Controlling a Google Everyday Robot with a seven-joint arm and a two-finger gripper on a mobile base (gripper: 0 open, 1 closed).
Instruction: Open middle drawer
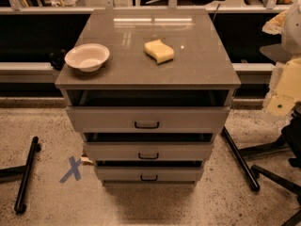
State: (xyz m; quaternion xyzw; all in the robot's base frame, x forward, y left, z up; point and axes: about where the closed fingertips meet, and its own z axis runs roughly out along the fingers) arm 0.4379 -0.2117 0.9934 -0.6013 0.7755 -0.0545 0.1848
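The grey cabinet (pixel 146 81) stands in the middle of the view with three drawers stacked in its front. The middle drawer (pixel 117 151) is a wide grey panel with a small black bar handle (pixel 148 156) at its centre. Its front lies in line with the other two, and a dark gap shows above it. The taller top drawer (pixel 108 118) is above it and the short bottom drawer (pixel 117 174) below. My arm's cream casing (pixel 283 91) is at the right edge. It is to the right of the drawers and apart from them.
A white bowl (pixel 87 57) and a yellow sponge (pixel 159 51) sit on the cabinet top. A blue tape cross (pixel 71 168) marks the speckled floor at the left. Black stand legs lie on the floor at the left (pixel 26 175) and right (pixel 239 158).
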